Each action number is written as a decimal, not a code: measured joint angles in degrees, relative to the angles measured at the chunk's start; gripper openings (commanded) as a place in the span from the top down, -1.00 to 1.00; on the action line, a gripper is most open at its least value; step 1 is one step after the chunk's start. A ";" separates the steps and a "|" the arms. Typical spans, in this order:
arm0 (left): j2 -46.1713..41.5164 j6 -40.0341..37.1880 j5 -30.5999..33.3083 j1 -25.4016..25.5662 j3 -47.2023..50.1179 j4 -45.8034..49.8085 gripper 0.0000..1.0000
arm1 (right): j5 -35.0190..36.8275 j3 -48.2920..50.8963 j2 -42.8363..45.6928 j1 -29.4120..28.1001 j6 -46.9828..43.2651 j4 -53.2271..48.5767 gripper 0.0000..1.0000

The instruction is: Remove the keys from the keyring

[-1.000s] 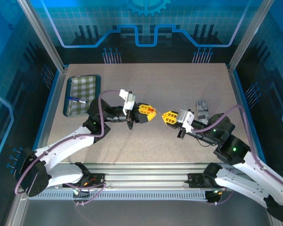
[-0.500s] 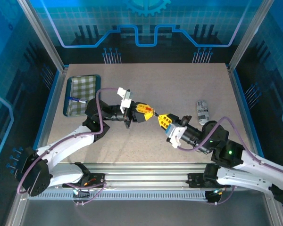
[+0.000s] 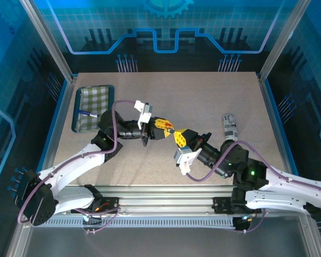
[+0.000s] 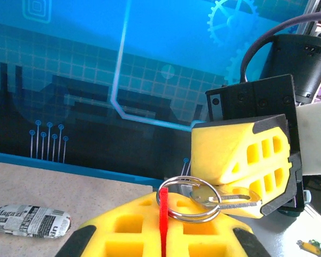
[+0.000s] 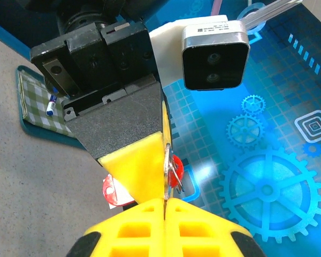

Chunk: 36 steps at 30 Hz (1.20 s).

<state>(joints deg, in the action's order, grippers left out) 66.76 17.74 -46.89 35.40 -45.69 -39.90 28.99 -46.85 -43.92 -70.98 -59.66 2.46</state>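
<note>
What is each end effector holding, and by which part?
Left end effector pinches the keyring's red tab; right end effector seems to grip the key's blade.

The round wire keyring (image 4: 192, 216) is silver, its flat metal key (image 4: 230, 200) pale grey, the thin plastic strip (image 4: 163, 225) red. The far-left rectangular tray (image 3: 96, 101) wears green-and-white checks.

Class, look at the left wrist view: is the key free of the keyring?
No, the key is threaded on the keyring.
</note>
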 measured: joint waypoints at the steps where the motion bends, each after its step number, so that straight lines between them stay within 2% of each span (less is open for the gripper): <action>1: -0.35 -0.74 0.35 0.00 0.00 0.85 1.00 | 0.15 0.00 -0.15 -0.04 -0.22 0.13 1.00; 20: -3.96 -13.86 7.76 2.51 -1.42 13.20 1.00 | 0.83 1.25 -2.49 1.09 -0.55 4.26 1.00; 28: -4.79 -17.14 11.02 3.43 -1.42 16.59 1.00 | -0.28 2.97 -2.54 2.45 2.34 6.05 1.00; 36: -5.11 -17.90 11.58 3.63 -1.42 17.00 1.00 | -3.02 2.97 -2.56 4.35 10.12 5.97 1.00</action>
<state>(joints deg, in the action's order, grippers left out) 61.65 -0.16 -35.31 39.03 -47.11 -22.90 25.98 -43.88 -46.48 -66.63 -49.54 8.43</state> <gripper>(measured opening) 0.067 0.064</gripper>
